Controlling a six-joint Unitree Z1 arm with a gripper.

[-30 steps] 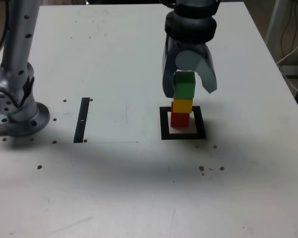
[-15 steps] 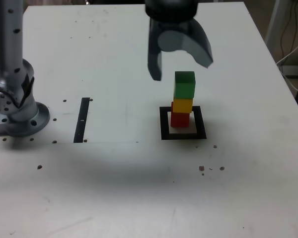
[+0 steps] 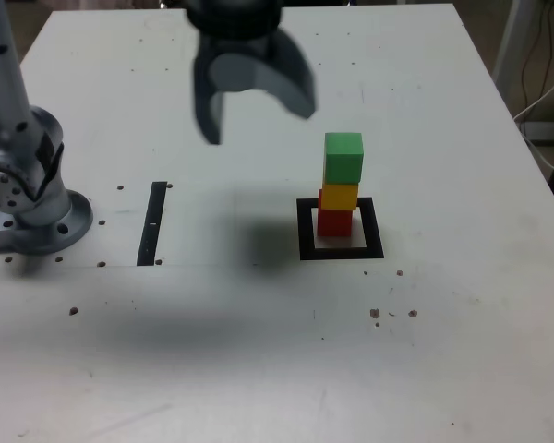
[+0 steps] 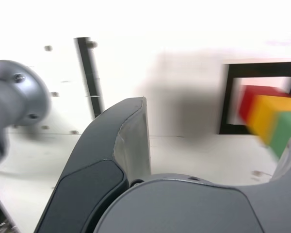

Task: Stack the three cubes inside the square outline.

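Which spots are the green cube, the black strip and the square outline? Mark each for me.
Green cube (image 3: 343, 168): exterior view, on its front face.
Black strip (image 3: 151, 224): exterior view, midway along its length.
Square outline (image 3: 375, 228): exterior view, on its right-hand border.

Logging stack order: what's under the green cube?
Under the green cube is the yellow cube, then the red cube inside the square outline. The faces where the cubes meet are covered and can't be seen.
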